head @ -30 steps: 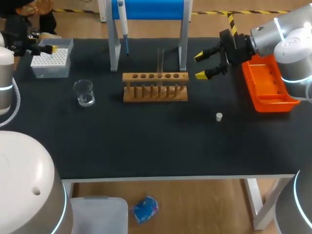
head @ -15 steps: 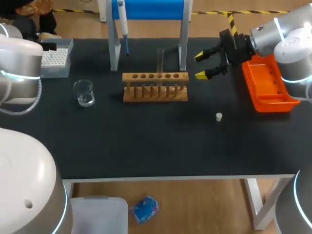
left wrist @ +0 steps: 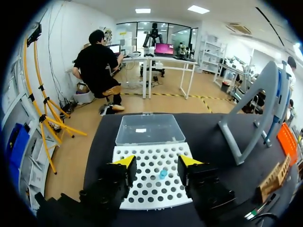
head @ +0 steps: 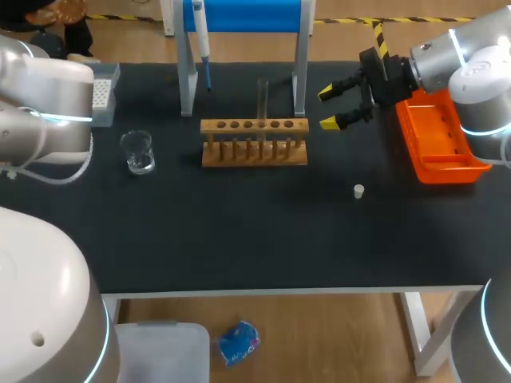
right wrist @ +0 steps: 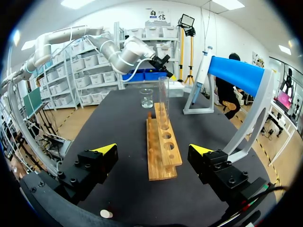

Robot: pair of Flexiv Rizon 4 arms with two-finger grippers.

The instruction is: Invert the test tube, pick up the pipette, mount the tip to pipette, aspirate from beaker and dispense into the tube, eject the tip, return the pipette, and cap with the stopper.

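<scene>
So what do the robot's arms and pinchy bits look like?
The left arm and the right arm are fat, rounded tubes in white and silver, with glowing blue rings at the joints. A pale cable loops off the left one. The jaws are chunky black blocks with bolt heads, each ending in a bright yellow wedge-shaped tip.

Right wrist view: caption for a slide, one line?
Open fingers of the right gripper face the rack with one upright tube; beaker beyond, pipette on its stand, stopper on the table.
</scene>
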